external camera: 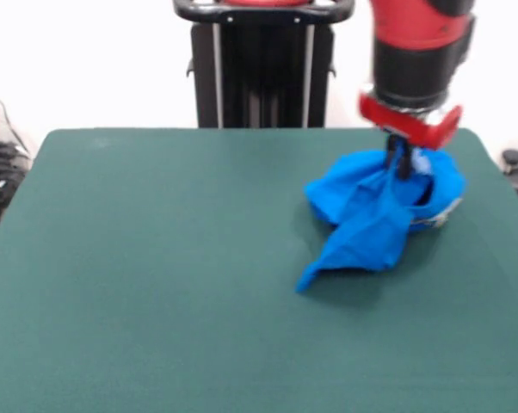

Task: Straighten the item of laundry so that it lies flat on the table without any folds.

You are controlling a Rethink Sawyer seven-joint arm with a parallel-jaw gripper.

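The bright blue T-shirt (375, 215) hangs bunched from my gripper over the right side of the dark green table (156, 284), toward the far edge. A loose flap trails from it toward the near left, and a bit of white print shows at its right edge. The red and black arm comes down from above at the right. My gripper (403, 163) reaches into the top of the bunched cloth. Its dark fingers look pinched on a fold of the blue cloth, which rises in a peak toward them. The fingertips are partly buried in the fabric.
The robot's black pedestal (261, 64) stands behind the table's far edge at the middle. Cables and dark gear (1, 172) sit off the table at the left, and a small dark object (513, 159) sits off the right corner.
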